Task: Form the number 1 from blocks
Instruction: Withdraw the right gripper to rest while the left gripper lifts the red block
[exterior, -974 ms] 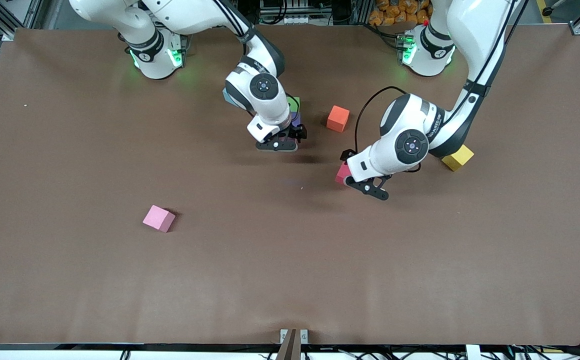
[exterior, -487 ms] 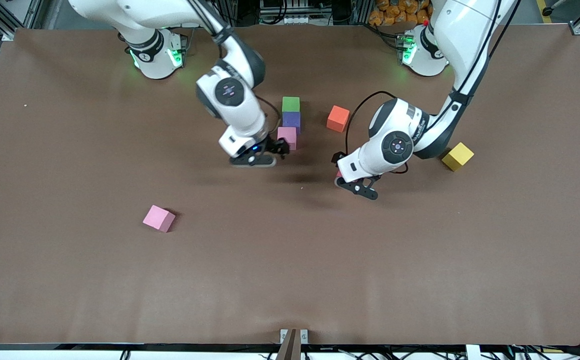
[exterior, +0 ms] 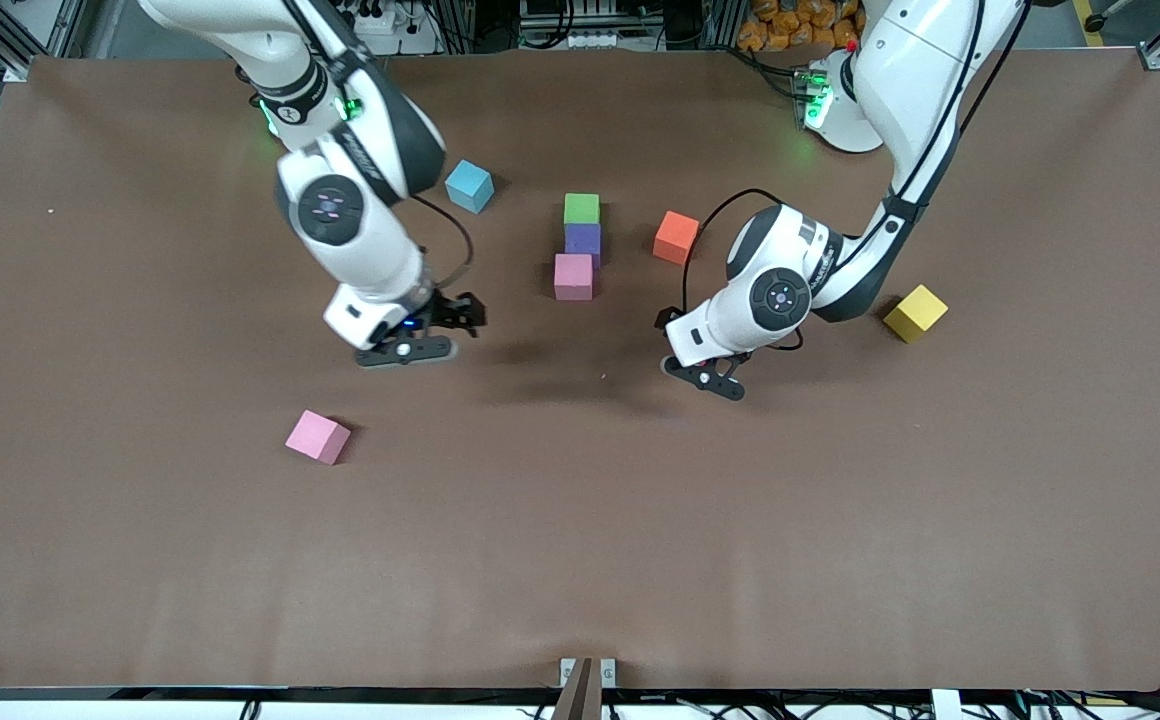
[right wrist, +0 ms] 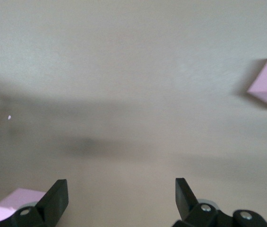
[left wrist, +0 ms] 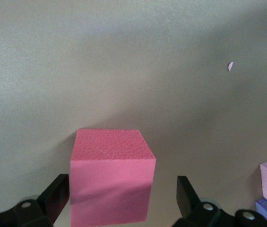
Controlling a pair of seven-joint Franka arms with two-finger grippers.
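Three blocks sit in a line: green block [exterior: 581, 208], purple block [exterior: 583, 239], then a pink block [exterior: 573, 276], each nearer the front camera. The left gripper [left wrist: 119, 201] is spread wide around a pink block [left wrist: 110, 175], not pinching it. The right gripper [exterior: 406, 345], spread and empty, hangs near the line.

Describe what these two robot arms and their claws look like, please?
Both arms are glossy white with dark grey joint bands and round dark caps on the wrists. Green lights glow at their bases, and a black cable loops along each forearm. The left gripper and the right gripper are black, each with two flat, wedge-shaped fingers fixed with small silver screws.
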